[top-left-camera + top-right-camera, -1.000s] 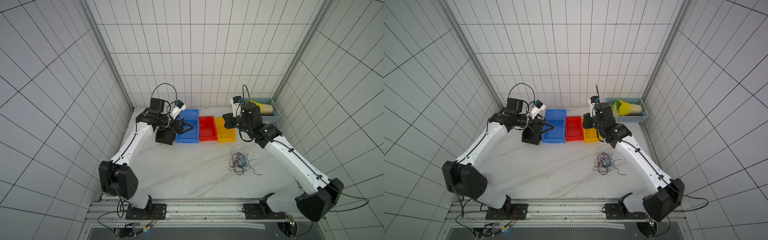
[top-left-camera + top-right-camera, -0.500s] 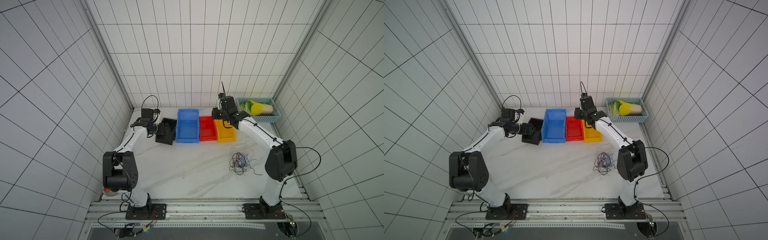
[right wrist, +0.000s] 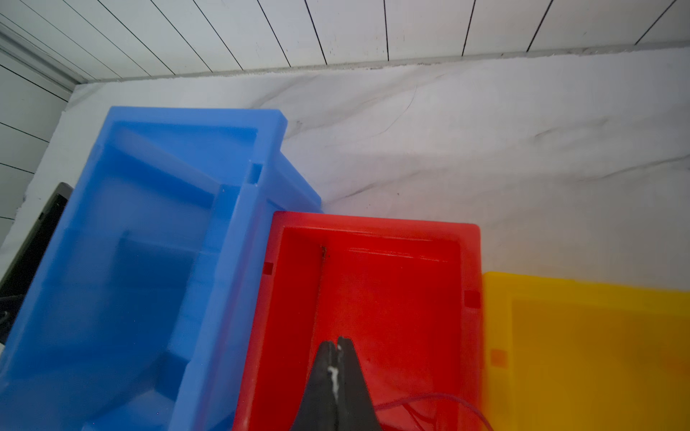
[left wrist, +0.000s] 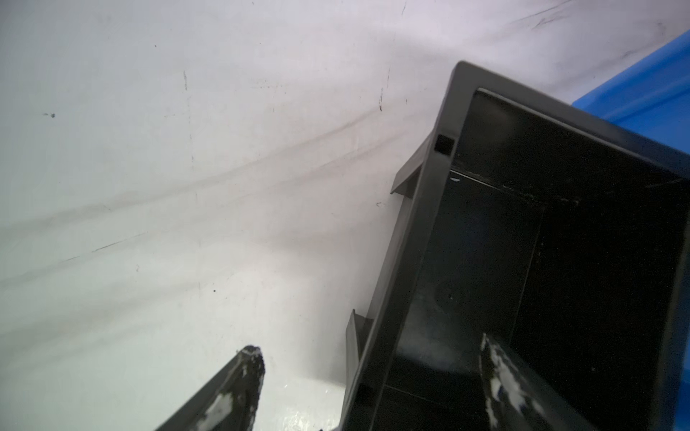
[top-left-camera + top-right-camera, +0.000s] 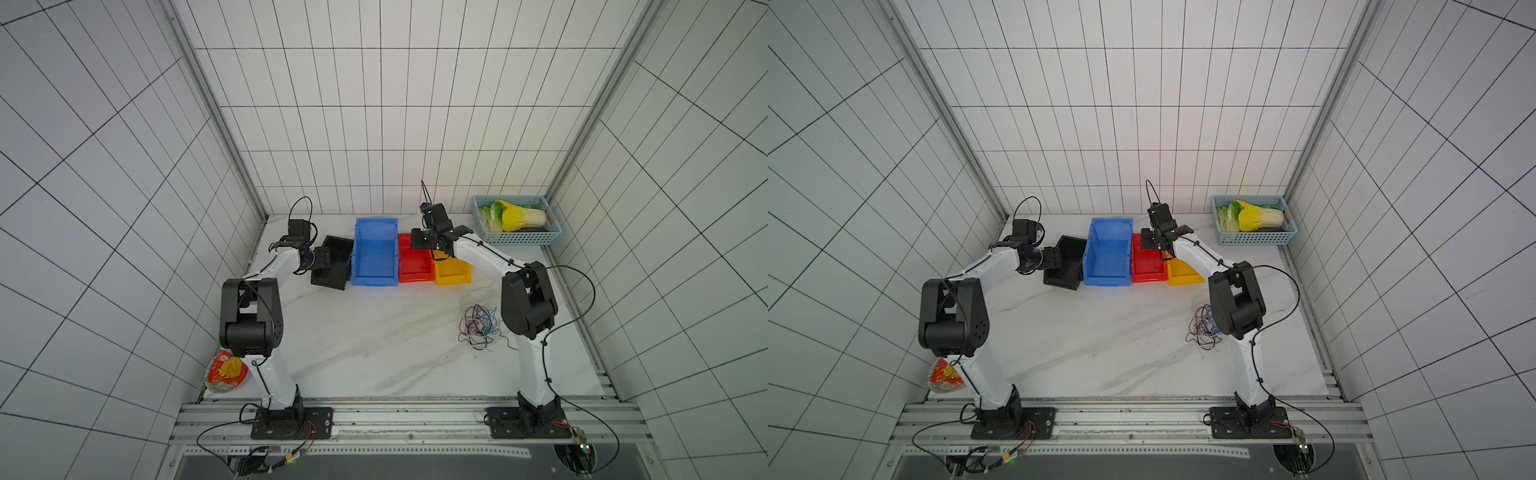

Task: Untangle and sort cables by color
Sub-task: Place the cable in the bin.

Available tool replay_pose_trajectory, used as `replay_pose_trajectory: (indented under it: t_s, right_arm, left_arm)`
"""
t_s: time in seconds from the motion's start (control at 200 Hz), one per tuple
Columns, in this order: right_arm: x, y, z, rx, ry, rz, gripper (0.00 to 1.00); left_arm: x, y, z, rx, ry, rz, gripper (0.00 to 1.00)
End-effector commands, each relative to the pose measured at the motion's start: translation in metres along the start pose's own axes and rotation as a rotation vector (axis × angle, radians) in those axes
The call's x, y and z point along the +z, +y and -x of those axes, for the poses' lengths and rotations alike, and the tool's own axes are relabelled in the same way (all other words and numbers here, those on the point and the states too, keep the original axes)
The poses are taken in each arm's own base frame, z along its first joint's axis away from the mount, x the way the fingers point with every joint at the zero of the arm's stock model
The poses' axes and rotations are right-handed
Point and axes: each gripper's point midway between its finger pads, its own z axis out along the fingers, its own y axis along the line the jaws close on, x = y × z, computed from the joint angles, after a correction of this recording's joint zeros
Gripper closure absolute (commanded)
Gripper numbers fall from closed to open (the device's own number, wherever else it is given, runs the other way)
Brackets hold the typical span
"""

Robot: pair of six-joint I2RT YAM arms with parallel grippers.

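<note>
**Desk:** Start with the top views. What's the count?

**Me:** In both top views I count four bins in a row on the far side. From left to right they're the black bin (image 5: 338, 272), blue bin (image 5: 374, 253), red bin (image 5: 415, 268) and yellow bin (image 5: 453, 274). There's one basket (image 5: 515, 237) at the far right. One tangle (image 5: 478, 326) of cables lies on the surface (image 5: 374, 345) at the near right, well apart from the bins. Its wires are too fine for me to count.

**Desk:** Left wrist?

**Me:** My left claw (image 4: 367, 343) is open and astride the black bin's left wall, with one finger outside and one inside. It holds nothing, and that bin looks empty.

**Desk:** Right wrist?

**Me:** My right claw (image 3: 338, 349) is closed over the red bin. One thin reddish strand (image 3: 440, 397) curls in that bin just beside it. I can't tell whether it's pinched. The blue and yellow bins look empty.

**Desk:** Which step, then?

**Me:** I judge I'm dropping off a red cable, early in the sort, since nearly everything sits in the tangle. Next I'd part the right jaws above the red bin so the strand falls inside, then reach for the tangle. The black bin sits askew, so I'd guess the left claw is there to square it. That calls for a gentle squeeze on the wall.
</note>
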Motion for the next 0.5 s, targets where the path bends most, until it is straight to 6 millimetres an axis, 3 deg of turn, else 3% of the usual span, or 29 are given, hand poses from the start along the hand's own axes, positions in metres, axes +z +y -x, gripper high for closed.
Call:
replay_pose_trajectory:
  t_s: [0.0, 0.2, 0.325, 0.495]
  right_arm:
    - [0.004, 0.014, 0.000, 0.004, 0.015, 0.040, 1.00]
    - [0.010, 0.039, -0.008, -0.034, 0.059, 0.138, 1.00]
    - [-0.008, 0.054, 0.006, -0.094, 0.024, 0.139, 1.00]
    - [-0.026, 0.058, 0.023, -0.113, -0.027, 0.135, 1.00]
  left_arm:
    - [0.006, -0.007, 0.009, -0.022, -0.015, -0.032, 0.17]
    - [0.013, -0.010, 0.004, -0.018, 0.006, -0.052, 0.26]
    - [0.014, -0.008, 0.002, -0.024, 0.009, -0.042, 0.27]
    - [0.017, -0.004, -0.003, -0.075, 0.021, -0.026, 0.33]
